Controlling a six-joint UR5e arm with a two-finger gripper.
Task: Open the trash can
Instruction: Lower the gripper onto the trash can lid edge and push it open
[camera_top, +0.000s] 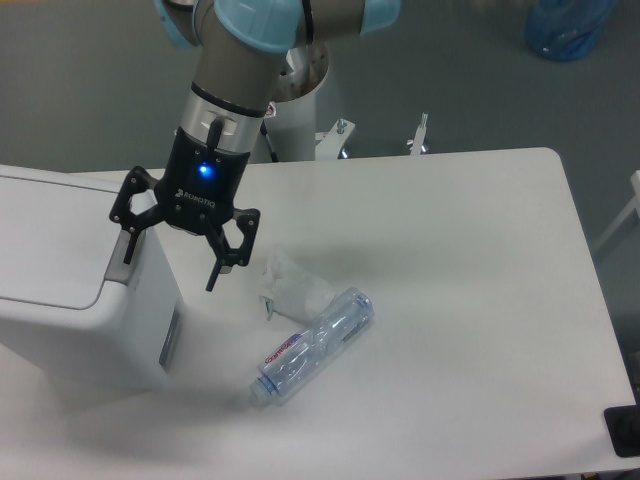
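Note:
The trash can (60, 300) is a large white boxy bin at the left edge of the table, its flat lid (50, 240) down. A grey tab (114, 262) shows at the lid's right edge. My gripper (170, 265) hangs over the bin's right side with its fingers spread wide, open and empty. The left fingertip (128, 250) is just above the grey tab; the right fingertip (213, 277) is out over the table beside the bin.
A crumpled clear plastic bottle (315, 343) lies on the white table (450, 260) right of the bin, with a crumpled white paper (290, 285) beside it. A blue bag (565, 25) sits on the floor at the far right.

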